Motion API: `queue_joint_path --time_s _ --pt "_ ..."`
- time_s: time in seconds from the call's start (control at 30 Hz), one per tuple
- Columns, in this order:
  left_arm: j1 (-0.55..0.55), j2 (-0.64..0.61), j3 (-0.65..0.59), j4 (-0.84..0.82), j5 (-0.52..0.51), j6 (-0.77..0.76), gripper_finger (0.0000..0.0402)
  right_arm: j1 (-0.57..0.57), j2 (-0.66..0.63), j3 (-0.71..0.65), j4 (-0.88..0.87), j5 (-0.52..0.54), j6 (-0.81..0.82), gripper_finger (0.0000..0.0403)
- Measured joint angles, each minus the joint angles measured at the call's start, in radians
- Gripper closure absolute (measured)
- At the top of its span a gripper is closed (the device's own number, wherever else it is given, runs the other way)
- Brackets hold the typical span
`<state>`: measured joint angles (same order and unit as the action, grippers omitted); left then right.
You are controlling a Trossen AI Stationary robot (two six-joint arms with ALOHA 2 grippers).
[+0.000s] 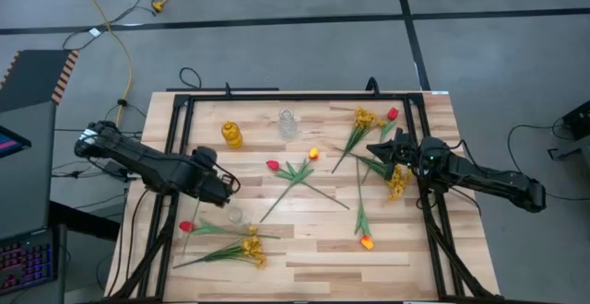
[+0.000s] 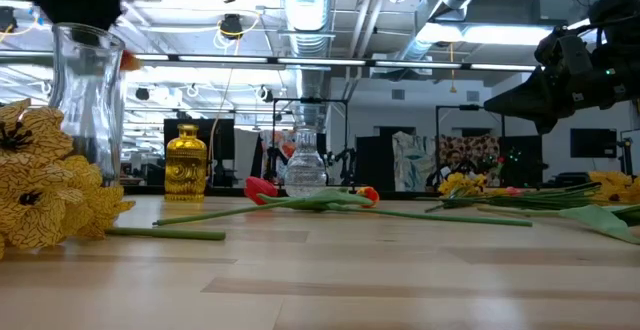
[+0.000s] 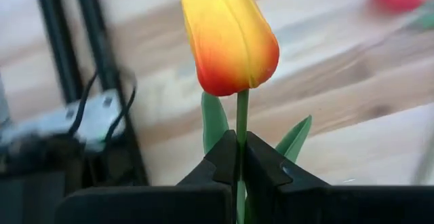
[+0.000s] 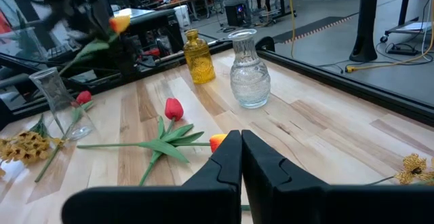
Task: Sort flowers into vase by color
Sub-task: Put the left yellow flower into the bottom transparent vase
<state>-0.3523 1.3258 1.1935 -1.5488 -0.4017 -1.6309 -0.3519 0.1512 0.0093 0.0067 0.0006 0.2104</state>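
My left gripper (image 3: 241,142) is shut on a yellow-orange tulip (image 3: 227,37) and hovers at the table's left, close to a tall clear vase (image 1: 235,214). My right gripper (image 4: 241,155) is shut and holds nothing; it hangs above the flowers at the table's right (image 1: 383,149). An amber bottle vase (image 1: 231,134) and a clear bulbous vase (image 1: 288,124) stand near the far edge. Red tulips (image 1: 273,166) (image 1: 186,226), orange tulips (image 1: 313,154) (image 1: 367,242) and mustard sprays (image 1: 251,247) (image 1: 398,180) lie flat on the table. My left gripper pinches the tulip's green stem (image 3: 241,115) between its two fingers, a little below the bloom, with leaves beside the fingers. The flower is lifted clear of the table; in the right wrist view its bloom (image 4: 119,24) stands above the tall clear vase (image 4: 57,95).
A black frame (image 1: 175,120) runs around the wooden table's left, far and right sides. More flowers lie at the far right corner: a mustard spray (image 1: 366,117) and a red tulip (image 1: 393,113). Bare wood shows along the near middle. Cables lie on the floor beyond.
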Motion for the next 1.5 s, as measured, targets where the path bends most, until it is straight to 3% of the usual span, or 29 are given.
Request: queue_joint_path --time_s 0.27,0.47,0.9,1.03,1.5 --pt "-0.008 0.0 0.228 -0.006 -0.242 0.17 0.0401 0.0 0.0 0.0 0.0 0.0 0.0 0.0367" --pt "-0.051 -0.001 0.354 0.002 -0.335 0.27 0.0401 0.0 0.0 0.0 0.0 0.0 0.0 0.0367" --pt "-0.216 0.0 0.386 0.342 -0.668 0.654 0.0401 0.0 0.0 0.0 0.0 0.0 0.0 0.0367" --pt "-0.259 0.0 0.385 0.352 -0.713 0.643 0.0401 0.0 0.0 0.0 0.0 0.0 0.0 0.0367" --pt "-0.29 0.0 0.427 0.383 -0.72 0.675 0.0401 0.0 0.0 0.0 0.0 0.0 0.0 0.0367"
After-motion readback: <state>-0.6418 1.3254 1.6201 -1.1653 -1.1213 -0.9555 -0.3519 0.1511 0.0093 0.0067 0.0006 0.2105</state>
